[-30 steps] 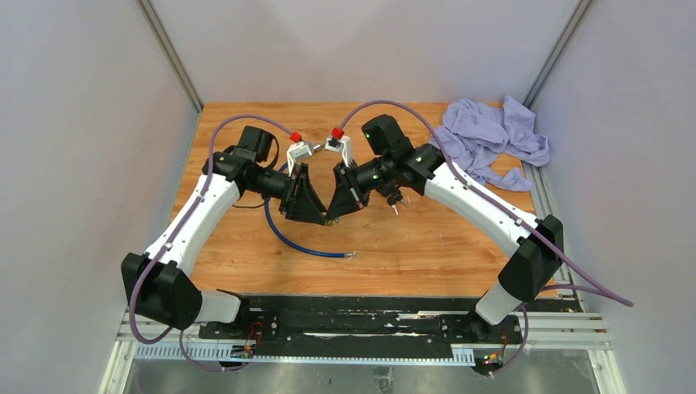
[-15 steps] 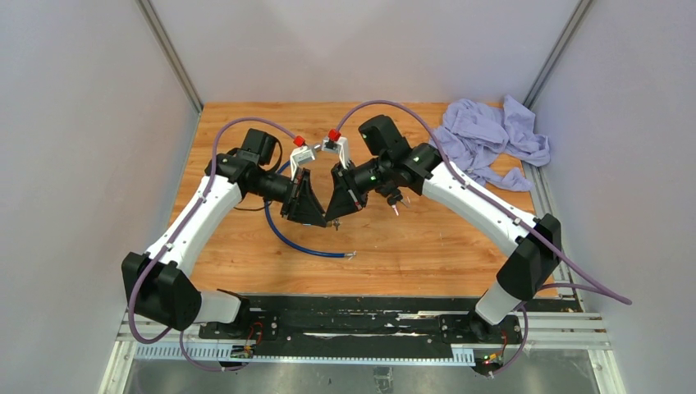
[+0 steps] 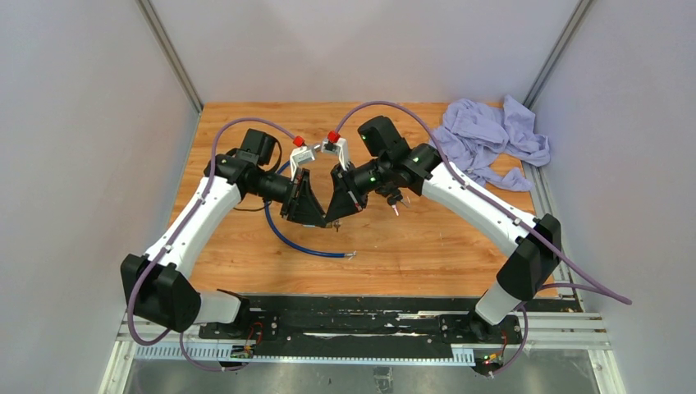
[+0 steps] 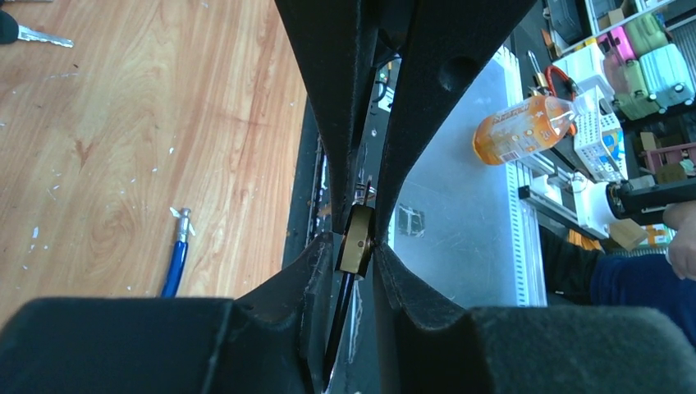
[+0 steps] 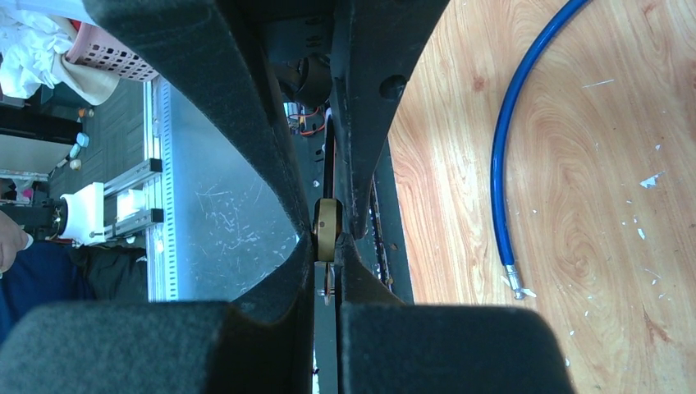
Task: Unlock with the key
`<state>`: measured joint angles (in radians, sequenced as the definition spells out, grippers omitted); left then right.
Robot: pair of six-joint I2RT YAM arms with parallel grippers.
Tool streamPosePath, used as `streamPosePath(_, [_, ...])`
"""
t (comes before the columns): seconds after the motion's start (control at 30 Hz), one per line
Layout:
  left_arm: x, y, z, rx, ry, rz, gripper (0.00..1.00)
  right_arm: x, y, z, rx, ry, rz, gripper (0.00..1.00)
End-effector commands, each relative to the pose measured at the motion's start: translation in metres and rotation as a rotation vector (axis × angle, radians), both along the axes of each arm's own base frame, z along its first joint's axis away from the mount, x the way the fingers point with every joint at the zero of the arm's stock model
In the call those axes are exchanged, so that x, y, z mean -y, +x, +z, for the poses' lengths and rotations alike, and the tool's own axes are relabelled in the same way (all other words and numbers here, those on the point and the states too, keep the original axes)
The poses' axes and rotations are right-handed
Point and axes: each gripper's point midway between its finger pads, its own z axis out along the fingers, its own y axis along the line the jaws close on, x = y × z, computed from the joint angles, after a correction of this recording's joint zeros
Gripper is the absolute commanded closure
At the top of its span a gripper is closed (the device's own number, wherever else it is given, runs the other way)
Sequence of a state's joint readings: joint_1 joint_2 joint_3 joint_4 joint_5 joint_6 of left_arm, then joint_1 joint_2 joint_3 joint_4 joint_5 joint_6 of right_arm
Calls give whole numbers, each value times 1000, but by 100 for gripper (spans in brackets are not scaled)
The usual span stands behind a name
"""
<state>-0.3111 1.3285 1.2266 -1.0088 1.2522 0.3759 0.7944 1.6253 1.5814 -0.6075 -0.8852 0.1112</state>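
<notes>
The left arm and the right arm bend inward, tips meeting. The left gripper has the small brass padlock between its fingertips. The right gripper is closed tight just opposite, maybe on the same lock.

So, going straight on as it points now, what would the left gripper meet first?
The left gripper would meet the right gripper almost at once: they stand tip to tip, only the brass padlock between them.

left gripper: pointing inward, jaws slightly open | right gripper: pointing inward, jaws pinched
</notes>
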Motion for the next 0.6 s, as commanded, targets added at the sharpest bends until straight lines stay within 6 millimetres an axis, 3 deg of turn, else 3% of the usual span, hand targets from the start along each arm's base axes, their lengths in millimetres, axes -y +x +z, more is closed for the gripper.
streamPosePath(0.0, [-1,-10,7,4,-19,-9,69,-2,-4,12,42,11,4,99])
streamPosePath(0.23, [-3,-12,4,10,-5,0,41,-4,-9,18,52,27,23,99])
streamPosePath(0.57, [-4,-17,-2,4,-2,-3,45,-4,-14,26,68,47,33,99])
